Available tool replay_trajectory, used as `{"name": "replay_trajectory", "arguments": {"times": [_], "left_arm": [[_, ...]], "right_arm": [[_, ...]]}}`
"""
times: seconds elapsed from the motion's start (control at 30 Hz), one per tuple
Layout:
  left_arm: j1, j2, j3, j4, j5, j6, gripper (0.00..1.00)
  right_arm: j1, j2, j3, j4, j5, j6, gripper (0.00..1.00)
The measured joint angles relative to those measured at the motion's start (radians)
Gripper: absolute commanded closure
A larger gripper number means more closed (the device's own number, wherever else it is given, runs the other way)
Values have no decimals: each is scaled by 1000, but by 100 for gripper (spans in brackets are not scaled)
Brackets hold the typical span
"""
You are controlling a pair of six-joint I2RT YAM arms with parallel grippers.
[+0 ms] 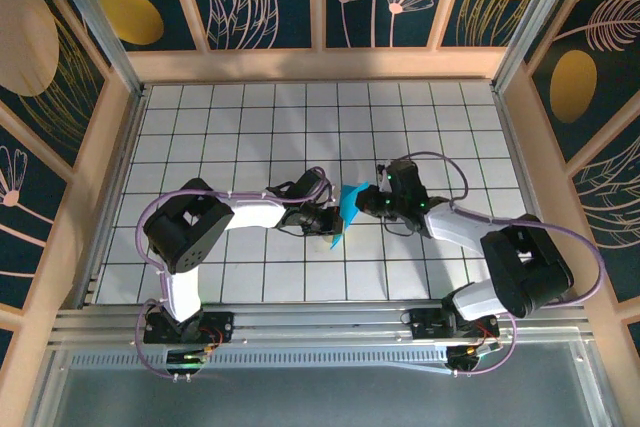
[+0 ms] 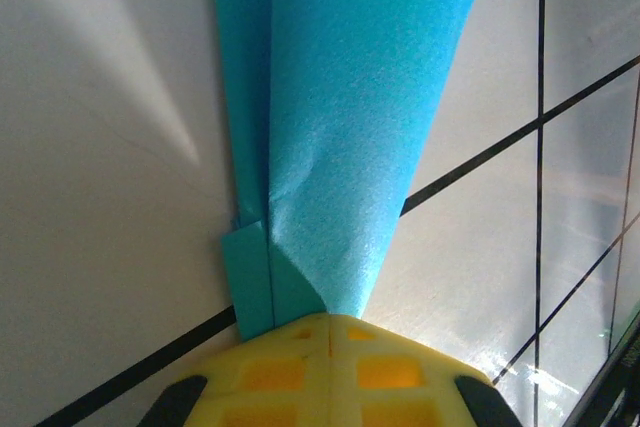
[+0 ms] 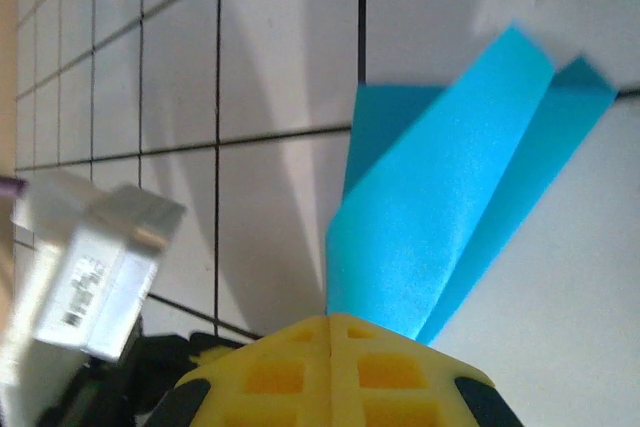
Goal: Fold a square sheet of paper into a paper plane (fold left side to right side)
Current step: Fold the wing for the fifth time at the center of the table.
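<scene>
The square sheet of paper (image 1: 350, 200) is turquoise and folded into a narrow, layered dart outline, held just above the tiled table between the two arms. My left gripper (image 1: 337, 223) is shut on its near end. In the left wrist view the paper (image 2: 350, 147) fans upward out of the closed yellow fingertips (image 2: 290, 347), with a folded flap lying to the left of them. My right gripper (image 1: 368, 204) is shut on the paper's right side. In the right wrist view the paper (image 3: 450, 217) rises from the closed yellow fingertips (image 3: 385, 352) toward the upper right in overlapping layers.
The white tiled table (image 1: 300, 117) with black grid lines is walled by wooden frames and patterned panels. A blurred grey part of the left arm (image 3: 90, 267) sits close at the left of the right wrist view. Both arm bases (image 1: 185, 327) stand at the near edge.
</scene>
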Motion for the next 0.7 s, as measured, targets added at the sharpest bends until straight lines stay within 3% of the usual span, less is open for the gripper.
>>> {"name": "replay_trajectory", "arguments": {"times": [0.7], "left_arm": [[-8, 0, 14, -22, -39, 24, 100]], "right_arm": [[57, 184, 15, 61, 13, 0, 100]]}}
